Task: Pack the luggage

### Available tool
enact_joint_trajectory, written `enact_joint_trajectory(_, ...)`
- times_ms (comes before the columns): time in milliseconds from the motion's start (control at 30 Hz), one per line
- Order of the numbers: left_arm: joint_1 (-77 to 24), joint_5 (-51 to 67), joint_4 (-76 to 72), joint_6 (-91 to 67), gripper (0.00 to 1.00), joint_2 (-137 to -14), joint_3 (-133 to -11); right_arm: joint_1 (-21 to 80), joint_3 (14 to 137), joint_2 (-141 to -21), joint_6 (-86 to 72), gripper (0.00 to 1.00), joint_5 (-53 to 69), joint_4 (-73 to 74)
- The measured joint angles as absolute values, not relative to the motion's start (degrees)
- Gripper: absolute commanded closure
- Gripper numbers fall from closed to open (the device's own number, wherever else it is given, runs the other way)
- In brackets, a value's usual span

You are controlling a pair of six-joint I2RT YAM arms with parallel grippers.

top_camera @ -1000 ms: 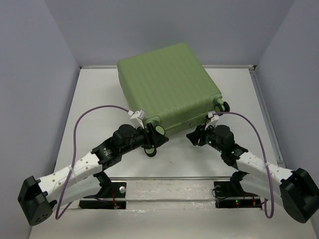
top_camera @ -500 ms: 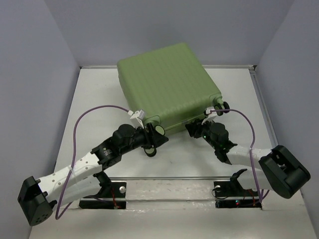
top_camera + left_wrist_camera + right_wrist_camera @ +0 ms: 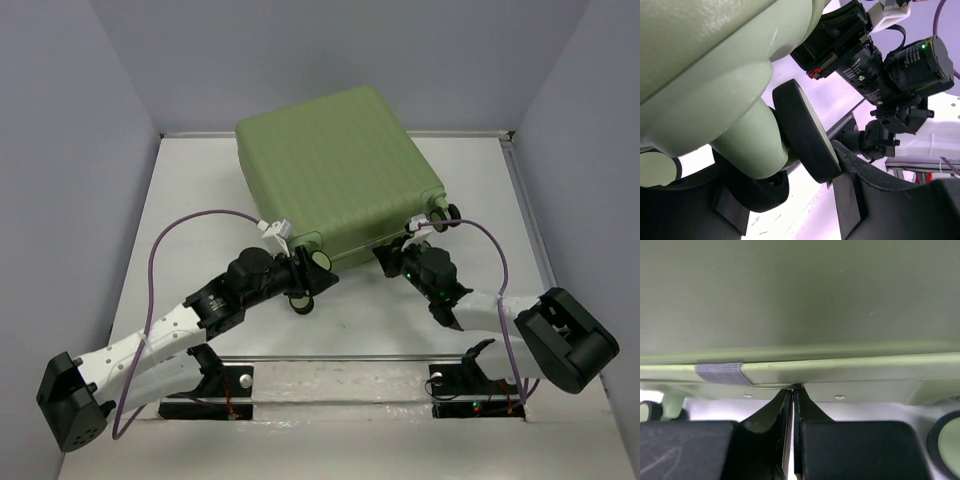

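Observation:
The luggage (image 3: 335, 170) is a closed light-green ribbed suitcase lying flat across the far half of the table. At its near corner my left gripper (image 3: 312, 272) is closed around a black-and-green caster wheel (image 3: 805, 130). One finger (image 3: 860, 170) presses the wheel's face and the other sits behind the wheel's green housing. My right gripper (image 3: 385, 255) is shut, and its tips (image 3: 794, 389) touch the seam under the luggage's near edge (image 3: 800, 300). Whether anything thin is pinched there does not show.
A grey fabric tab (image 3: 719, 374) sits on the seam left of the right gripper's tips. Another caster (image 3: 447, 213) sticks out at the luggage's right corner. Walls enclose the table on three sides. The right arm's elbow (image 3: 565, 340) hangs over the table's right front.
My right gripper moved in under the luggage's near edge and closed at the seam, and its elbow swung inward. The left arm and the luggage have not moved.

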State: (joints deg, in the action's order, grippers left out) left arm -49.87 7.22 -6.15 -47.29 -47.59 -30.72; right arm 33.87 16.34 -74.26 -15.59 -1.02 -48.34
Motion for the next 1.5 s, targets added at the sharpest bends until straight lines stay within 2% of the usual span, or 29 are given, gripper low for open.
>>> enact_joint_trajectory(100, -49.8, 7.7, -4.2, -47.1, 0.94, -50.3, -33.6, 37.4, 16.4, -74.9, -18.0, 0.93, -1.1, -49.8)
enact_joint_trajectory(233, -49.8, 10.3, -0.3, -46.6, 0.94, -58.3, -41.9, 55.6, 21.1, -79.8, -21.4, 0.93, -6.2, -52.4)
enact_joint_trajectory(300, -49.1, 11.9, 5.2, -45.3, 0.94, -60.7, -46.2, 62.2, 23.7, -83.2, -24.4, 0.93, -13.2, -53.2)
enact_joint_trajectory(400, -47.5, 12.9, 10.2, -43.8, 0.94, -61.2, -48.9, 65.3, 26.2, -88.2, -29.4, 0.93, -21.5, -57.6)
enact_joint_trajectory(600, -46.7, 14.3, 10.3, -46.2, 0.94, -62.4, -49.6, 69.2, 28.6, -99.9, -29.6, 0.93, -28.0, -71.3)
enact_joint_trajectory(833, -46.0, 10.4, -0.1, -48.0, 0.94, -59.7, -44.3, 70.3, 36.5, -108.7, -36.6, 0.93, -33.3, -77.8)
enact_joint_trajectory(867, -45.9, 9.8, -0.8, -47.9, 0.94, -59.3, -43.9, 70.3, 37.7, -109.5, -37.3, 0.86, -33.7, -78.1)
enact_joint_trajectory(933, -45.6, 8.3, -1.7, -47.9, 0.93, -58.2, -43.0, 70.3, 38.9, -110.2, -37.6, 0.62, -33.7, -78.1)
enact_joint_trajectory(967, -45.6, 8.1, -2.4, -48.1, 0.88, -57.7, -42.4, 70.3, 38.8, -110.1, -38.1, 0.39, -33.0, -78.3)
enact_joint_trajectory(1033, -45.6, 8.3, -4.1, -48.7, 0.78, -56.4, -40.5, 70.8, 37.4, -109.1, -39.2, 0.24, -30.5, -78.8)
enact_joint_trajectory(1067, -45.9, 8.6, -4.7, -49.3, 0.67, -55.7, -39.6, 71.3, 35.7, -107.9, -39.0, 0.18, -29.2, -78.3)
enact_joint_trajectory(1100, -46.6, 8.9, -5.3, -49.8, 0.62, -55.2, -38.8, 72.1, 33.0, -106.3, -38.9, 0.15, -28.2, -78.2)
enact_joint_trajectory(1133, -47.4, 8.9, -6.2, -50.1, 0.51, -54.7, -37.9, 72.9, 30.0, -104.6, -38.2, 0.12, -27.1, -78.1)
enact_joint_trajectory(1200, -48.8, 9.0, -8.2, -50.3, 0.35, -53.5, -36.3, 75.4, 23.2, -100.5, -37.0, 0.12, -25.7, -77.1)
enact_joint_trajectory(1233, -49.2, 8.6, -9.2, -50.5, 0.21, -52.4, -35.5, 76.5, 19.4, -97.8, -36.6, 0.11, -24.5, -76.3)
enact_joint_trajectory(1300, -49.4, 8.1, -10.7, -50.7, 0.1, -49.9, -34.2, 78.0, 14.0, -91.6, -35.8, 0.11, -23.2, -74.3)
enact_joint_trajectory(1367, -49.4, 7.6, -11.9, -51.4, 0.01, -48.0, -33.8, 78.0, 13.3, -84.6, -35.0, 0.11, -22.5, -69.3)
enact_joint_trajectory(1500, -49.3, 6.3, -12.5, -52.6, 0.01, -46.8, -33.8, 77.7, 13.6, -69.8, -32.6, 0.08, -22.0, -60.1)
